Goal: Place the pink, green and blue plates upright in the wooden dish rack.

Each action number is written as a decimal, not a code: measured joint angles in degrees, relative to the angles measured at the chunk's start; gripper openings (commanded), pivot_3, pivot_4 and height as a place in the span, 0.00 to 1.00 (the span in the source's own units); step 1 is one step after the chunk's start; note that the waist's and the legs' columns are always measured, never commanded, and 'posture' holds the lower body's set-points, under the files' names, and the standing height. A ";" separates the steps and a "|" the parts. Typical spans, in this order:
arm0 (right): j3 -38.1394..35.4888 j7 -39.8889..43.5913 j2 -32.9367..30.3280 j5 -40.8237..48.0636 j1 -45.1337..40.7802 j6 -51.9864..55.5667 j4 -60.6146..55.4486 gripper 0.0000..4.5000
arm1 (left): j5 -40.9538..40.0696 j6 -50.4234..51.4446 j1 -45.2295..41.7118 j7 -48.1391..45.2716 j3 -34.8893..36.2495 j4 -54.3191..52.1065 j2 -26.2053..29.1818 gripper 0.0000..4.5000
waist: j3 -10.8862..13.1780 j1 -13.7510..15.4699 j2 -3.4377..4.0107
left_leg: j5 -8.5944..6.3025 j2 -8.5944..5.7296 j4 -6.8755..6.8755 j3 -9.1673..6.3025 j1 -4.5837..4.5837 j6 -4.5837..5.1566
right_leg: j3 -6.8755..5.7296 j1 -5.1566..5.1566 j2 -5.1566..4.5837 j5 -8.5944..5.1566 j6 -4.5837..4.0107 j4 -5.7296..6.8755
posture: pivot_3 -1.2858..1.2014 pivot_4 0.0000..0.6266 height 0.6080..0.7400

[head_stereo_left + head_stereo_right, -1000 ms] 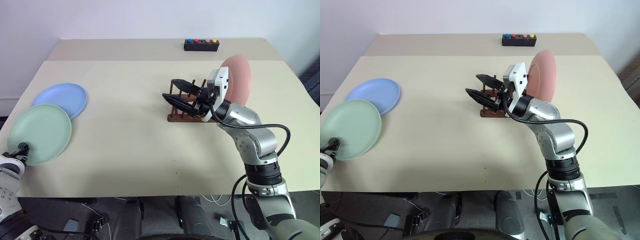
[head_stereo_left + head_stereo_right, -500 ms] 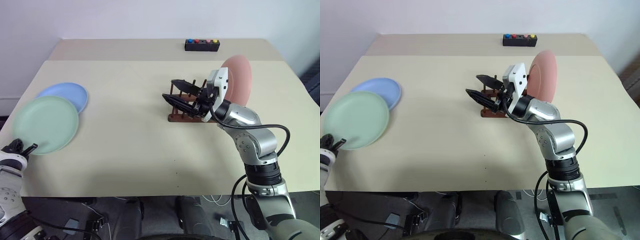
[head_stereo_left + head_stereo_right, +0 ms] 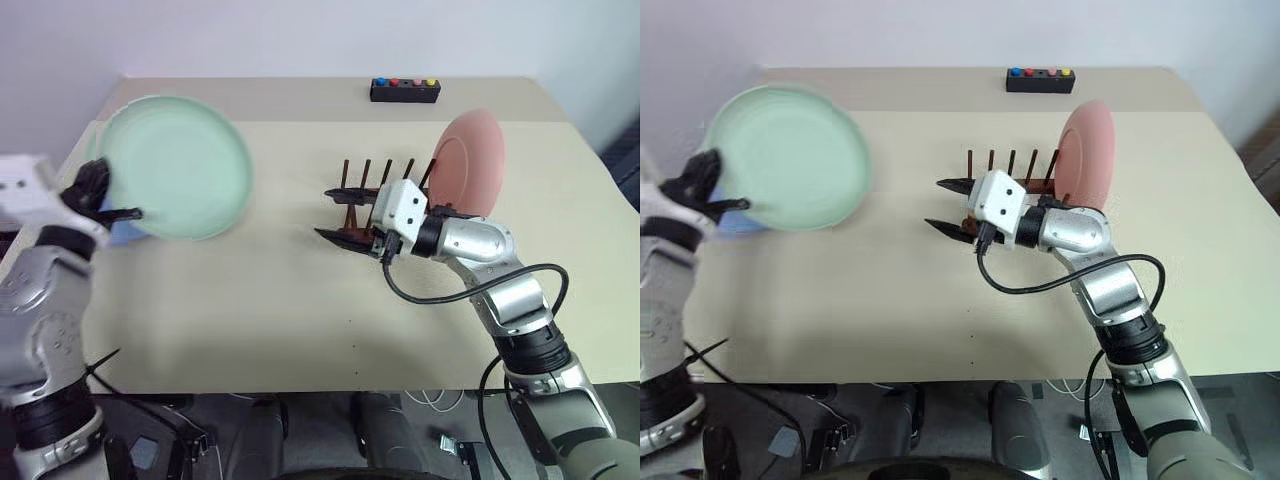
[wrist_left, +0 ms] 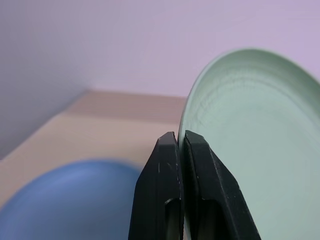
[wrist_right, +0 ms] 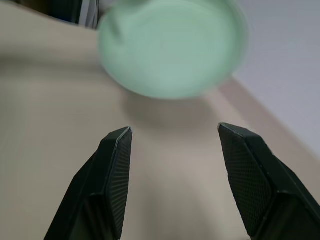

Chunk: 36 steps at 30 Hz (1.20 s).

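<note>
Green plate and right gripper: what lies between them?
Only bare table in the eye views; the green plate is held up, the right gripper open by the rack.

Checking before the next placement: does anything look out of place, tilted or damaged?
Nothing stands out. The pink plate stands upright at the end of the rack, the green plate is gripped by its rim in the left end effector, and the blue plate lies flat on the table.

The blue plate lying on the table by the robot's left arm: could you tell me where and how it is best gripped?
Probably by its rim. The blue plate lies flat on the table, so only the shallow raised edge gives two fingers something to pinch, one above, one below. Approaching low from the table's left edge, its near side, seems best. The left gripper grips the green plate by its rim that way.
</note>
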 measured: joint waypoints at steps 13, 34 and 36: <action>5.55 -4.15 0.02 -17.60 -1.99 -14.77 4.70 0.62 | 5.08 9.95 -11.79 2.04 -15.31 -3.84 -0.35 0.01 | 0.03 -0.13 0.00 | 0.00 0.00 0.00 -0.01 0.00 0.00 | 0.00 -0.03 0.00 0.00 0.01 0.04 | 0.52 0.24 0.92; 8.80 -9.63 0.34 -30.70 -2.71 -24.07 13.20 0.10 | -0.87 19.03 -14.18 3.34 -12.22 -5.90 -5.19 0.00 | 0.04 -0.11 -0.02 | 0.03 0.00 0.02 -0.03 0.00 -0.04 | 0.00 -0.02 0.00 0.01 0.01 0.05 | 0.52 0.24 0.92; 9.04 -9.69 0.33 -31.35 -2.88 -24.96 13.25 0.01 | -0.91 19.05 -14.23 3.38 -12.02 -6.06 -5.18 0.00 | 0.04 -0.11 -0.02 | 0.03 0.00 0.01 -0.03 0.01 -0.04 | 0.00 -0.02 0.00 0.01 0.01 0.05 | 0.52 0.24 0.92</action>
